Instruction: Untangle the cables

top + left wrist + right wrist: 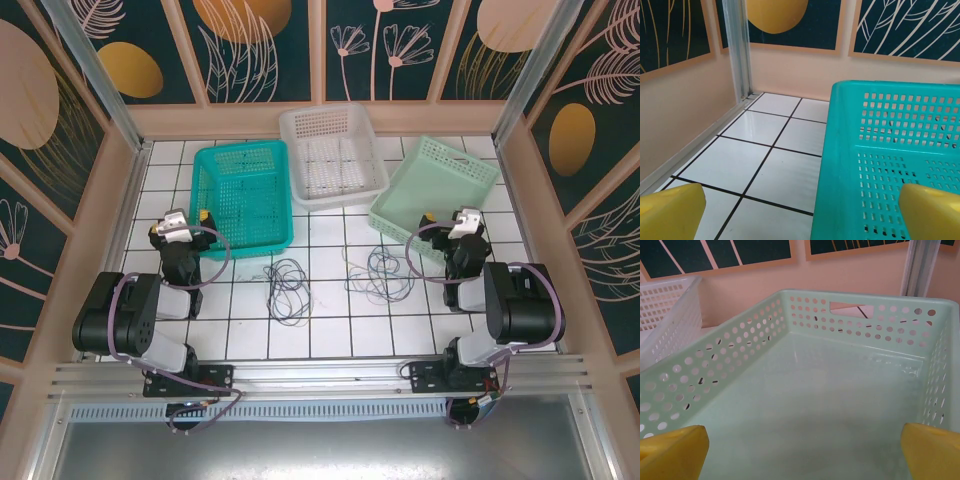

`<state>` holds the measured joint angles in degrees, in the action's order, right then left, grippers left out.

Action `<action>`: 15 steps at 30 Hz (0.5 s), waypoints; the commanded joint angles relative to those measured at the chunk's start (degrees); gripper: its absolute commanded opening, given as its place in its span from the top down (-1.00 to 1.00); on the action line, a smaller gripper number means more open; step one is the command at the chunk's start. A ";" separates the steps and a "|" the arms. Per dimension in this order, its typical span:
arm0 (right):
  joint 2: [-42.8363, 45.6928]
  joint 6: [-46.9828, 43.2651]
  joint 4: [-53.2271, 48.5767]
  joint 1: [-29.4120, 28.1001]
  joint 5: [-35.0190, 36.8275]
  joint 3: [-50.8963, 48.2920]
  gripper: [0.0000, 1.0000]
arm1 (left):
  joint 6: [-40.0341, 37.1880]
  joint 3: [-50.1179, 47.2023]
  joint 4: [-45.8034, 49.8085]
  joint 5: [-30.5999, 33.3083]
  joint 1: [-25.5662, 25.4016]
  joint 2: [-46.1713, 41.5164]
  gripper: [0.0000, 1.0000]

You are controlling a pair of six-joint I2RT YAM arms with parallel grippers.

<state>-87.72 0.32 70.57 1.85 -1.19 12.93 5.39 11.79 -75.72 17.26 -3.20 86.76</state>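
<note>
Thin dark/pale floppy cables [287, 290] lie untouched; left gripper [800, 215], right gripper [800, 455] wide open, empty. Pinch separate loops, draw apart slowly.

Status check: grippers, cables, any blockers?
Left gripper open, facing teal basket. Right gripper open, facing into pale green basket. Cables in two loose clumps on the tiles, untouched. Basket walls lie between grippers and cables.
</note>
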 commanded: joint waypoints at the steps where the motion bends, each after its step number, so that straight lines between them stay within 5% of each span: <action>1: -0.45 0.54 0.19 0.37 -0.98 0.79 -0.97 | -0.02 0.40 -0.13 0.92 0.39 0.44 -0.98; 15: -0.49 0.63 0.10 0.44 -1.02 0.91 -0.97 | 0.06 0.60 0.23 0.85 0.39 0.58 -0.97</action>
<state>-87.70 0.32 70.57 1.85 -1.19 12.93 5.39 11.79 -75.70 17.26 -3.20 86.76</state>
